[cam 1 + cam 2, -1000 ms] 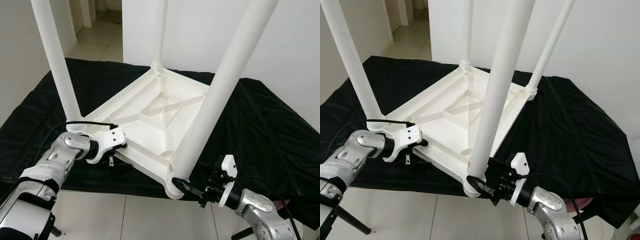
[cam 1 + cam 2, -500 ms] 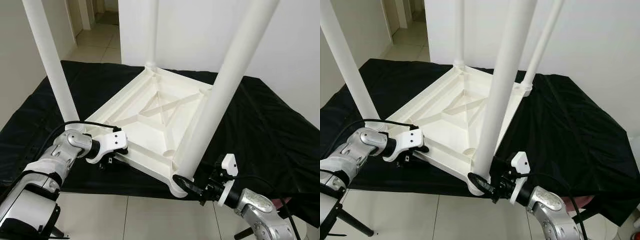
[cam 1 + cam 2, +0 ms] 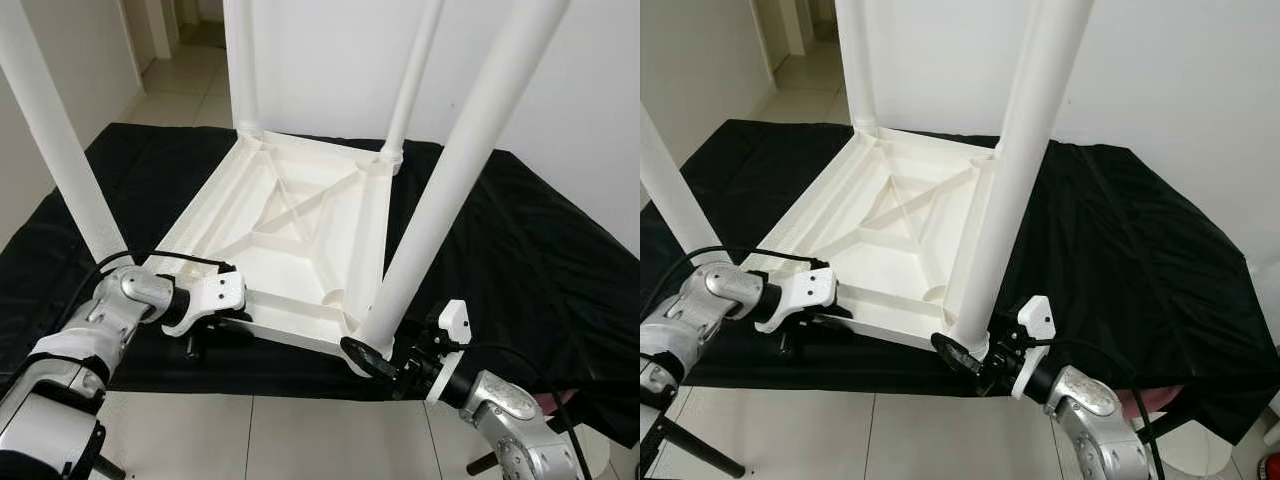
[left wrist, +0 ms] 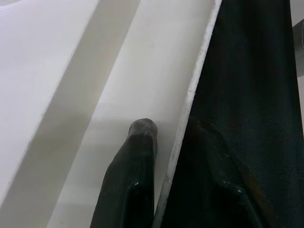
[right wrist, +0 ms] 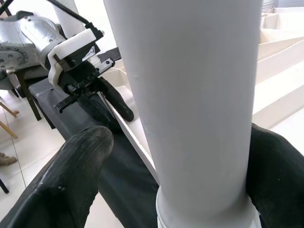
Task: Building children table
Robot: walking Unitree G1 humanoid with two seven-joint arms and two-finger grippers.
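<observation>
Looking down on a low surface draped in a loose black cloth, with a plain white wall behind and pale floor tiles in front. Lying upside down on this cloth, a white plastic children table, ribbed underside facing up, four round white legs standing up from the corner sockets.

Pinching the near rim of the tabletop with the left end effector: one black finger pressing on the white panel, the other going under the edge on the cloth side. Reaching the near right leg with the right end effector, low at the collar where the leg is meeting its socket; fingers spread on both sides of the tube, one touching it, the other seemingly a little apart, so probably not clamping yet.

Probably handling as a light and stiff thing, hollow plastic, smooth and rather slippery, sliding easily on the cloth. Best taking hold low on the leg near the socket, not high, while steadying the rim, since pushing high on a leg is likely tipping the whole table.
</observation>
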